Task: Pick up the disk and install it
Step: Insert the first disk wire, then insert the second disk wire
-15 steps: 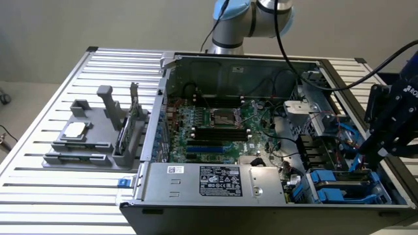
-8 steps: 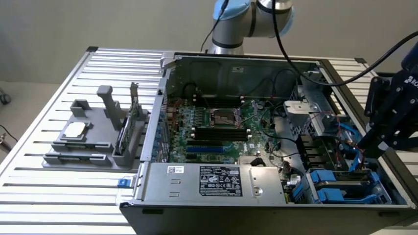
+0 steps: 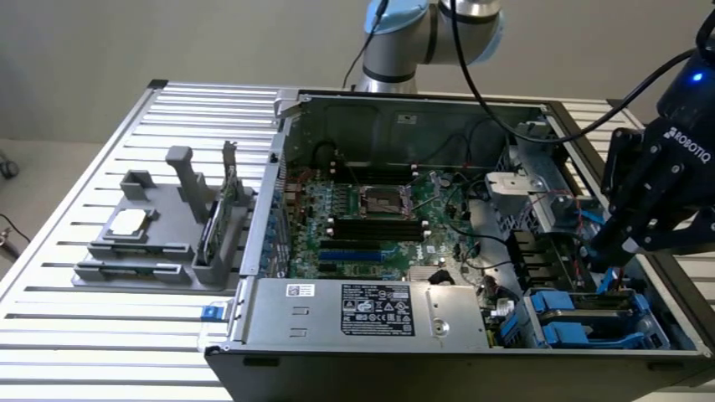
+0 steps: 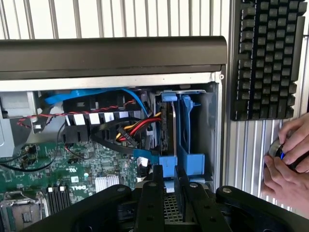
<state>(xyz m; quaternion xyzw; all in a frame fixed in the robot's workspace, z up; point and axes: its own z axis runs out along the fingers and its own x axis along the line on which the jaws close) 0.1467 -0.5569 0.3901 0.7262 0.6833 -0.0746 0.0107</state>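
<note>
In the exterior view, your tool (image 3: 612, 251) hangs over the open case (image 3: 447, 335) at the view's right, low above the drive bays in the near right corner. The disk (image 3: 581, 316) sits in that corner, its blue carrier showing beside the power supply (image 3: 374, 308). The motherboard (image 3: 374, 222) lies in the middle of the case. On the slatted table (image 3: 67, 335), at the view's left, a grey holder (image 3: 156, 243) stands apart from the case with a green card (image 3: 229, 209) upright in it and a small silver chip (image 3: 129, 221) resting on one of its ledges.

In the wrist view, you look past the two black fingers (image 4: 150, 203), which stand close together with a narrow gap between them. They hang above the near end of the disk (image 4: 169, 128), which stands on edge in its blue carrier inside the bay. They are not yet around it. Red, yellow and black cables (image 4: 133, 130) run just beside the bay. A keyboard (image 4: 268, 58) lies on the table outside the case, and a person's hands (image 4: 289, 159) rest near it around a small dark object.
</note>
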